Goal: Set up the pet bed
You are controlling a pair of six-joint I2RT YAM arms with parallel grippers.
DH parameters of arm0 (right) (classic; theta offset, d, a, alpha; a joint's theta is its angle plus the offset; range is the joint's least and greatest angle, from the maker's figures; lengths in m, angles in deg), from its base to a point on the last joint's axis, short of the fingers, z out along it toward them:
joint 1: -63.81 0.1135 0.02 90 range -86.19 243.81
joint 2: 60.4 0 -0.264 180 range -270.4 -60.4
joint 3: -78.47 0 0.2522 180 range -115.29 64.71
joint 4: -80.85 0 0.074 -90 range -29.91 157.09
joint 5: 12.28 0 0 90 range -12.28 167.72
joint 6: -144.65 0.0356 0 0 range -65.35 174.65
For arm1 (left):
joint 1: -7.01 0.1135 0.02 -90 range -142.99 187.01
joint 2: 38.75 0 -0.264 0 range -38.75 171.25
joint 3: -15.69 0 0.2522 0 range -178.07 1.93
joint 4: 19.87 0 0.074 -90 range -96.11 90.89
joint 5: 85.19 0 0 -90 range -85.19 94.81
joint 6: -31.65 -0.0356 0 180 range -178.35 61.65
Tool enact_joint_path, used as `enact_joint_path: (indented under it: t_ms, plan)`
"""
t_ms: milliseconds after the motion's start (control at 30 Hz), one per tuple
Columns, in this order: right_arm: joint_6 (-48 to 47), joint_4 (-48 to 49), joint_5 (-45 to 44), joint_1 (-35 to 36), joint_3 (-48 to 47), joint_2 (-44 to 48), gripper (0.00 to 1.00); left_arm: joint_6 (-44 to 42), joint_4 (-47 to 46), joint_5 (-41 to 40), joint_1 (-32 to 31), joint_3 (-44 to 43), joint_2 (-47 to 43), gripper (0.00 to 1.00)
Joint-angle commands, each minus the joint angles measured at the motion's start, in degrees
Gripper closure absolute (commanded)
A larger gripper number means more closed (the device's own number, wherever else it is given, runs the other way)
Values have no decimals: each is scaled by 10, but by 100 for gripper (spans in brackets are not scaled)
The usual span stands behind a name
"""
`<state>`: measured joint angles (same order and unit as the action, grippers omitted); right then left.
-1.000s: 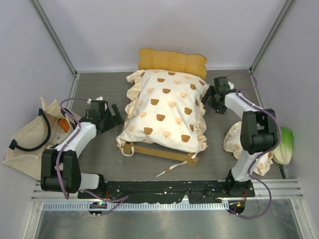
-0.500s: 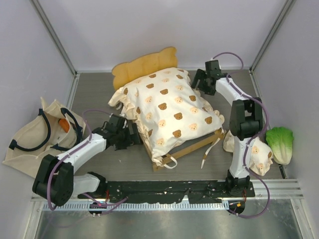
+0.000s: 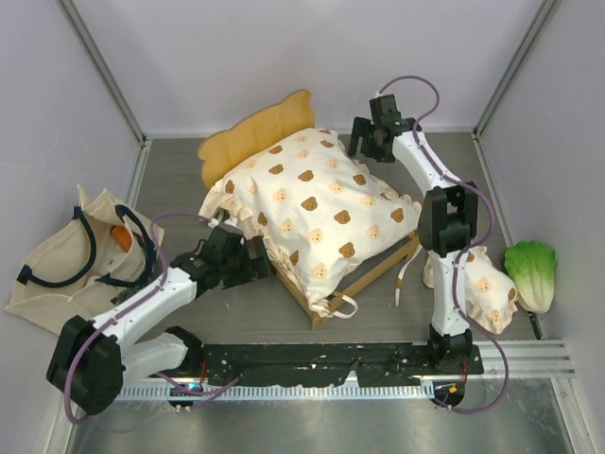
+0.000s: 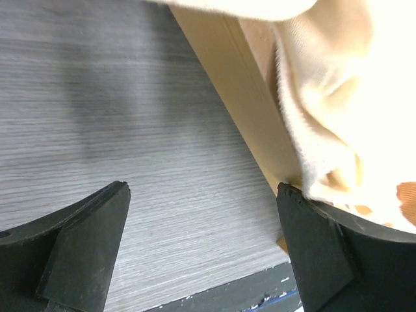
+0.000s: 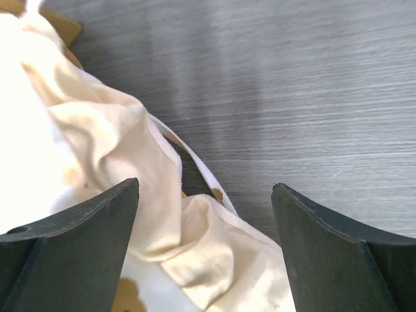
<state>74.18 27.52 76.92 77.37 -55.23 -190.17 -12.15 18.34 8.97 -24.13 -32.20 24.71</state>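
A floppy beige fabric tote bag (image 3: pixel 52 279) with black handles lies at the far left of the grey wood-grain surface (image 3: pixel 180 180), something orange (image 3: pixel 121 236) showing in its mouth. The left arm (image 3: pixel 142 303) reaches from its base toward the middle. Its jaws stand wide and hold nothing, just beside the near-left side of the pet bed (image 3: pixel 373 276).

In the left wrist view, the light-wood side rail (image 4: pixel 240 84) runs slantwise between the open fingers (image 4: pixel 78 253), and the cushion's cream frill (image 4: pixel 318 97) hangs over it by the right finger.

The small light-wood bed frame sits mid-surface, turned on a diagonal. Its scalloped headboard (image 3: pixel 253 134) points to the far left and its foot to the near right. A cream cushion printed with brown bears (image 3: pixel 317 213) lies on it and spills over the edges. Cream ties (image 3: pixel 402 279) dangle at the foot end.

The right arm (image 3: pixel 444 218) stretches up to the cushion's far-right corner. Its jaws are likewise wide and empty. The right wrist view shows the frill (image 5: pixel 130 162) and a thin tie (image 5: pixel 195 169) between the fingers (image 5: pixel 338 260).

By the right arm's base lies a small bear-print pillow (image 3: pixel 484 288), and just beside it a green lettuce toy (image 3: pixel 531 272).
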Motion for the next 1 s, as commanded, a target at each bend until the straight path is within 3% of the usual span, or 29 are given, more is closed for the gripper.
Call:
enact_joint_path:
  t_ms: [0, 67, 167, 200, 233, 300, 333, 400, 467, 667, 767, 967]
  plan:
    - [6, -17, -122, -17, -45, 113, 12, 2, 15, -94, -1, -4, -45, 0]
    - [62, -9, -212, -49, 0, 173, 12, 7, 34, -114, -2, -3, -65, 0]
    - [96, 61, -276, -61, 174, 333, 12, 34, 62, -168, -1, 16, -123, 0]
    - [102, 83, -273, -61, 279, 383, 12, 42, 68, -180, 0, 27, -140, 0]
    - [108, 131, -264, -61, 332, 472, 12, 49, 75, -207, 0, 30, -163, 0]
    - [151, 157, -229, -60, 464, 563, 12, 58, 89, -229, 0, 28, -225, 0]
    - [171, 148, -221, -61, 495, 645, 12, 51, 95, -239, -1, 19, -241, 0]
    - [229, 96, -195, -57, 568, 708, 12, 17, 119, -249, 0, -34, -265, 0]
    - [274, 49, -179, -47, 602, 793, 15, -12, 135, -257, 2, -80, -258, 0]
    - [363, -102, -95, -12, 682, 930, 22, -153, 164, -231, 4, -286, -114, 0]
    - [383, -154, -81, 0, 702, 967, 31, -187, 135, -205, 7, -318, -65, 0]
    - [394, -149, -48, 1, 753, 961, 33, -175, 93, -145, 15, -332, -21, 0]
